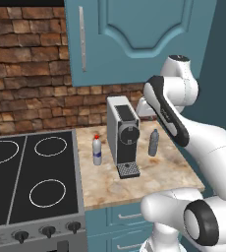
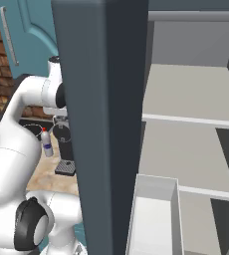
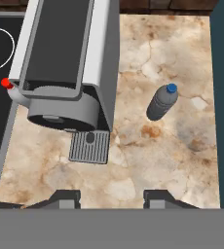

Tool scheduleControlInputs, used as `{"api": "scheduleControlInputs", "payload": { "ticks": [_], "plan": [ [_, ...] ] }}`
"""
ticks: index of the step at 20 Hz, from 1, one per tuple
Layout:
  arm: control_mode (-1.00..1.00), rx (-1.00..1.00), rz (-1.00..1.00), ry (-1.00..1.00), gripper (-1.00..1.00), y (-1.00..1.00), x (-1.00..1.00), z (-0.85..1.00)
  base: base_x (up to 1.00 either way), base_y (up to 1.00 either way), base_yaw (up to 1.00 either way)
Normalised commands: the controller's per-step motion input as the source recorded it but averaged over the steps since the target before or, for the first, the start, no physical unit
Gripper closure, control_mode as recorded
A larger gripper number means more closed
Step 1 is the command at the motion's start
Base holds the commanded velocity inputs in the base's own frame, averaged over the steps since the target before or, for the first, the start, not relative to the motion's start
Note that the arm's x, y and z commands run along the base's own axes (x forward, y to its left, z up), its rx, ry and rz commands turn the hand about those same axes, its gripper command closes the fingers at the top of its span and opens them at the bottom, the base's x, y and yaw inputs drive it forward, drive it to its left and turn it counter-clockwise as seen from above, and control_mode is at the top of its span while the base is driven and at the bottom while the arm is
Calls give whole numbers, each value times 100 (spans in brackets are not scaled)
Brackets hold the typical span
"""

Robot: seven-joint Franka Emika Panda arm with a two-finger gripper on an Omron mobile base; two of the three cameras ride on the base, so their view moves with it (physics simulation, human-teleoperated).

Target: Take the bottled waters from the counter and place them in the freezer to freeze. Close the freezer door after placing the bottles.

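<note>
freezer point(image 2: 191, 149) filled frame right, open, shelves bare, ready for loading | counter point(image 1: 164, 170) frame centre | coffee machine point(image 1: 123, 135) parted the bottles, likely why the hand hung above | grey bottle point(image 3: 161, 102) upright right of centre | red-cap bottle point(image 1: 97, 149) at machine's left | gripper point(image 3: 111, 197) spread wide, holding nothing

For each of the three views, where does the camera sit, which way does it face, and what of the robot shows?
Left base view: behind the arm's left, looking forward and down at the counter, stovetop, coffee machine and both bottles; the arm rises at lower right.
Right base view: behind the arm's right, facing the open freezer shelves; the arm rises at lower left.
Hand view: above the counter, looking down past the fingers, which stand apart, at the grey-blue bottle.
All three views show the coffee machine and the red-capped bottle.
</note>
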Motion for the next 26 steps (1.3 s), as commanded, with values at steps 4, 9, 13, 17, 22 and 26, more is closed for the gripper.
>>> {"api": "scheduleControlInputs", "payload": {
  "ticks": [4, 9, 13, 17, 22, 26],
  "plan": [
    [-100, 0, -2, 0, -100, 3, -18, 0, 0, 0, 0],
    [-100, 2, -7, 0, -100, 0, -36, -12, 0, 0, 0],
    [-100, 0, -1, -4, -100, -34, -70, -64, 0, 0, 0],
    [-100, -9, 4, -13, -100, -71, -21, -58, 0, 0, 0],
    [-100, -11, 5, -2, -100, -48, 28, -31, 0, 0, 0],
    [-100, -15, 6, -5, -100, -36, 39, -52, 0, 0, 0]
  ]
}}
